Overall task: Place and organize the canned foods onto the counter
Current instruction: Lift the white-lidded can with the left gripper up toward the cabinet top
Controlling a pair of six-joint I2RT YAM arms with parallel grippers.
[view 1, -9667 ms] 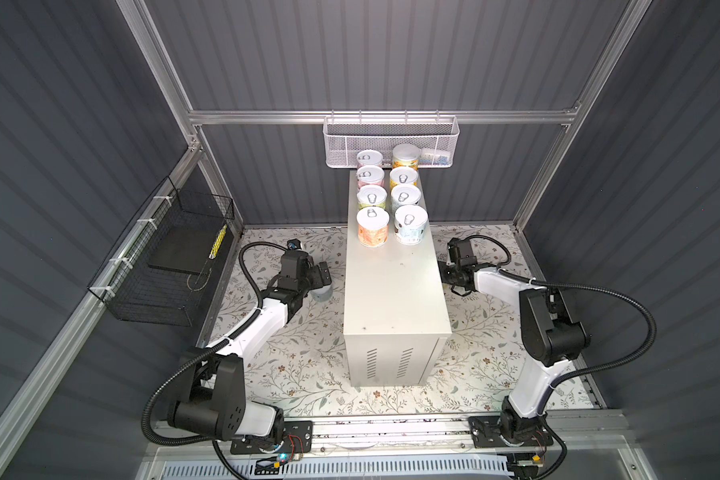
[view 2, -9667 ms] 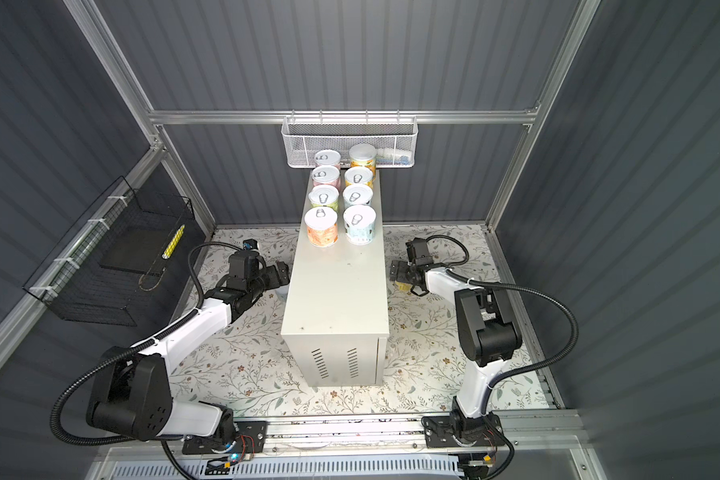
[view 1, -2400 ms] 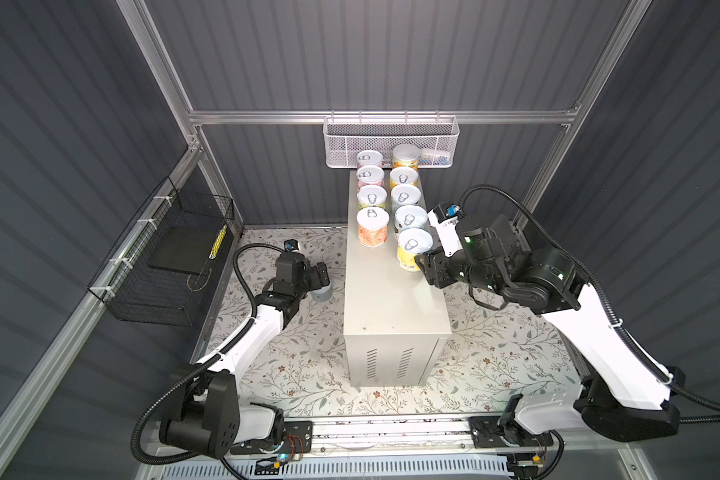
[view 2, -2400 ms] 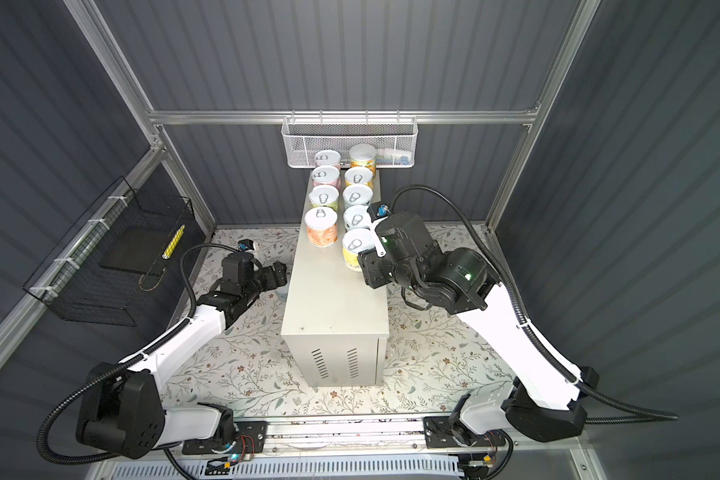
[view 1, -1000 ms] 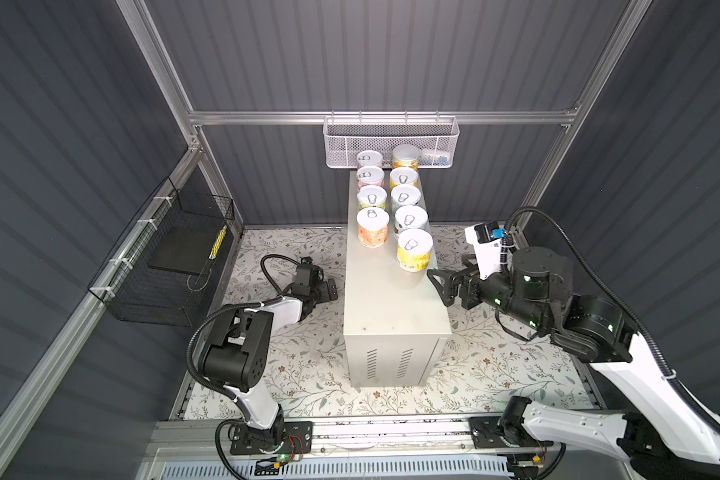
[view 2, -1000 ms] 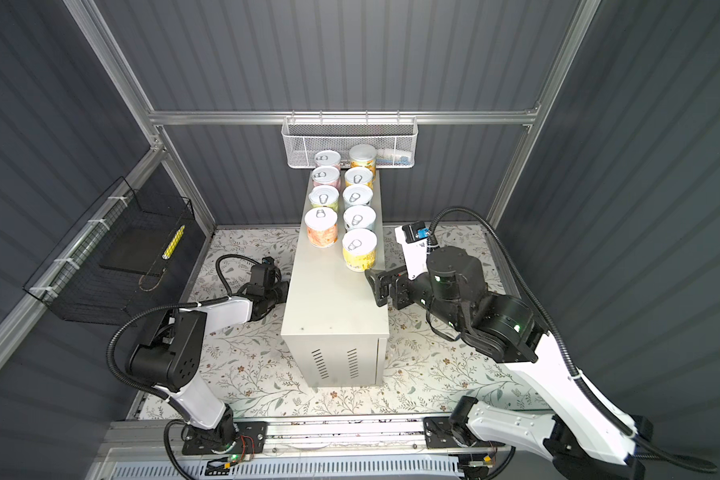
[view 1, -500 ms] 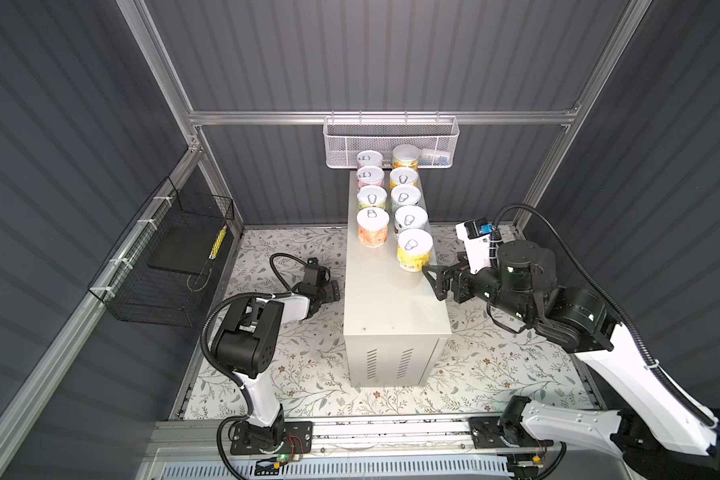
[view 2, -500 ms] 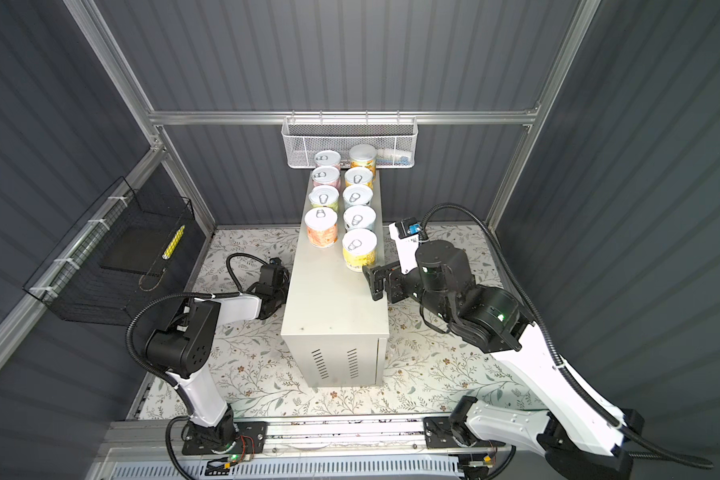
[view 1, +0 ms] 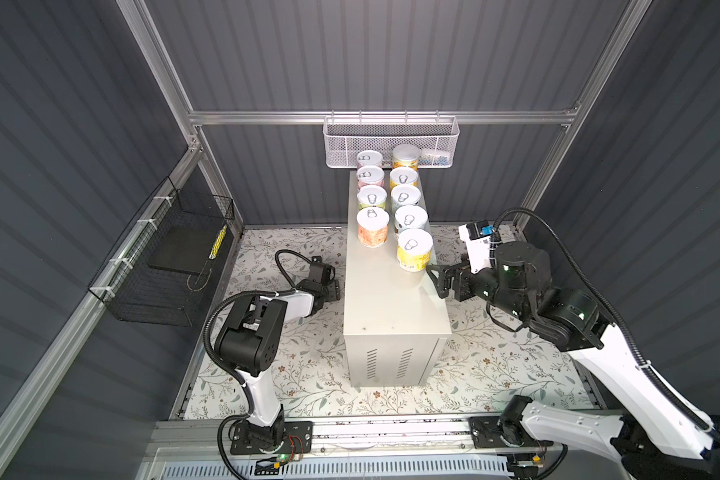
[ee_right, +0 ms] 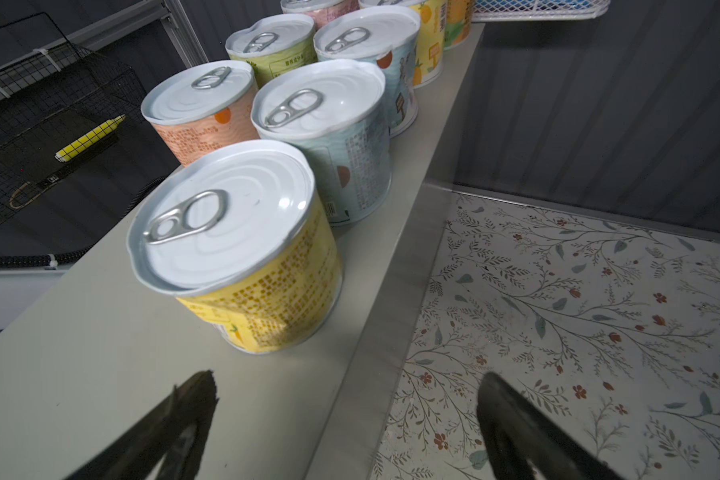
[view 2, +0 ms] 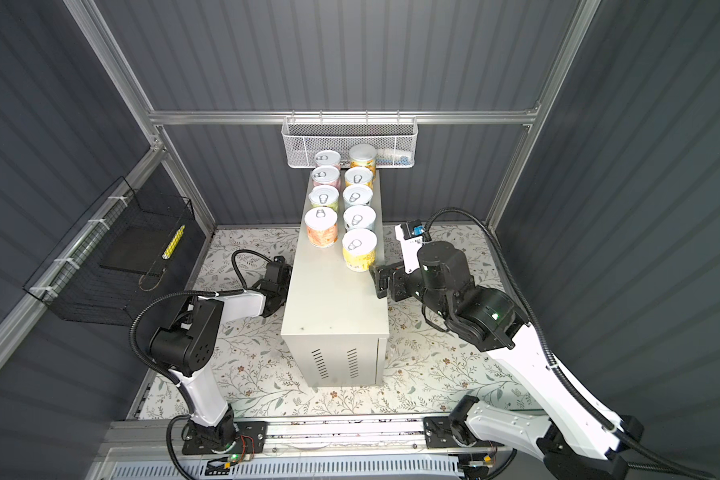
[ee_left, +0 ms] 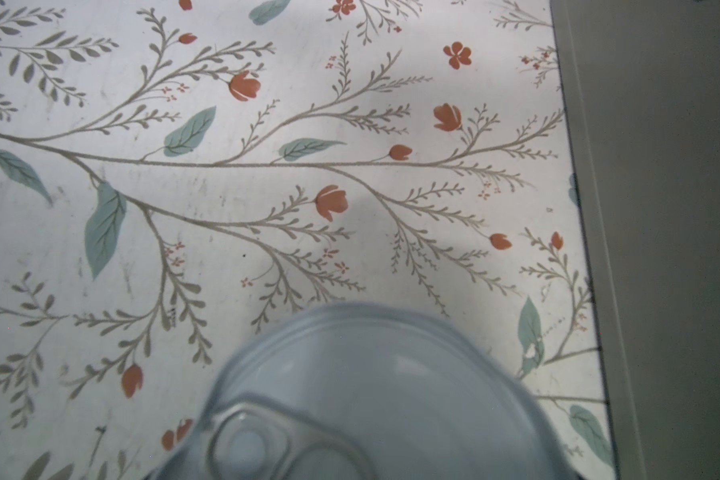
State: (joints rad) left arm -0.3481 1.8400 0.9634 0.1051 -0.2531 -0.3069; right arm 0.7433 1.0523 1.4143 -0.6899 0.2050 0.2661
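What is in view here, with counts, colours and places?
Counter: one, cream, centre.
Floral surface: one, white, underneath.
Cans on counter: nine, pastel labels, two rows at its far end.
Loose can: one, silvery lid, on floral surface beside counter.
Mesh basket: one, white, back rail.
Wire basket: one, black, left wall.
Marker: one, yellow, in wire basket.
Left hand: one, black, low beside counter.
Right hand: one, black, open, counter's right edge.
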